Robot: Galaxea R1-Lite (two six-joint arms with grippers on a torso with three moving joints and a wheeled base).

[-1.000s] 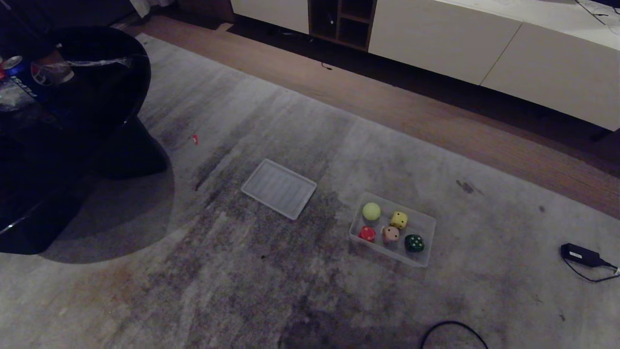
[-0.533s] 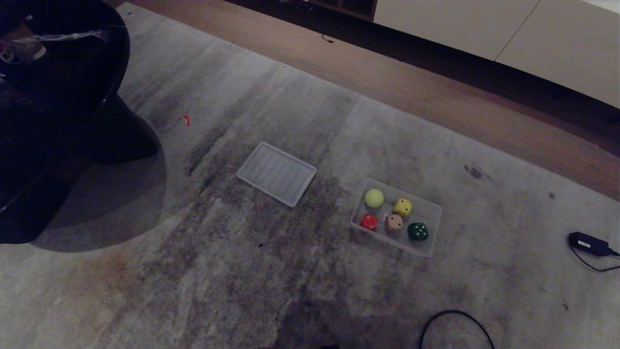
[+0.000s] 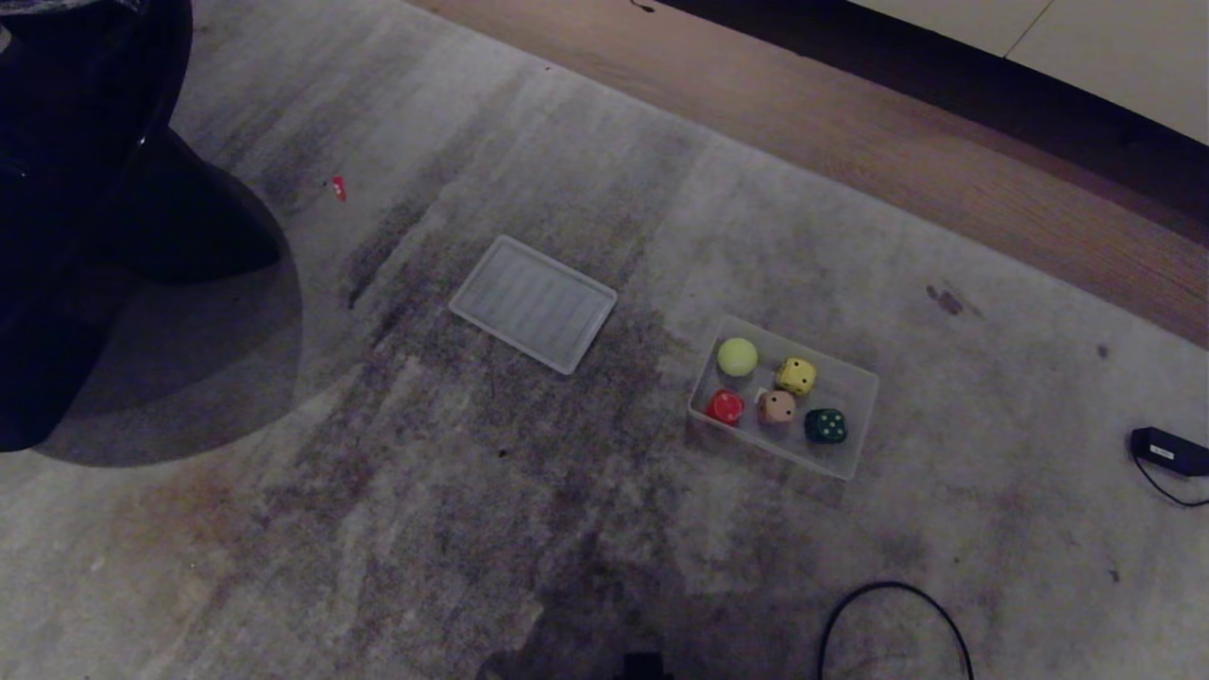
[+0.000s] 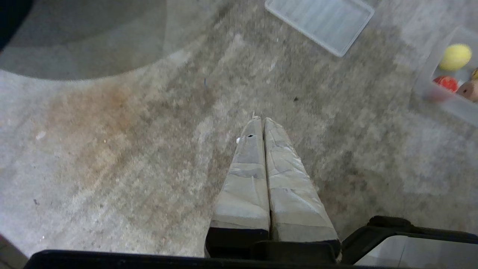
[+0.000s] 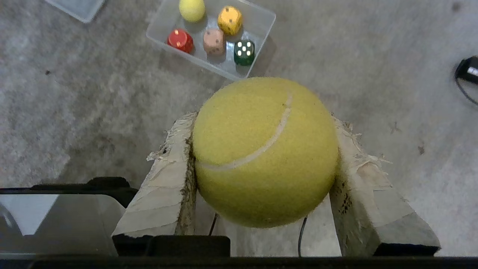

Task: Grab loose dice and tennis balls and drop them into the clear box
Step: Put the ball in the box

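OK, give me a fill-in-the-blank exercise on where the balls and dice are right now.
1. The clear box on the carpet holds one tennis ball and ____ dice.
2. The right end effector is shut on a ____.
3. The left end effector is shut and holds ____.
4. The die nearest the ball in the box is the ____ one.

Missing words: four; tennis ball; nothing; red

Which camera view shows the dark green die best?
The right wrist view: the dark green die sits in the clear box, its pale pips clear. The head view shows it smaller and dimmer. The left wrist view cuts it off; only part of the box shows.
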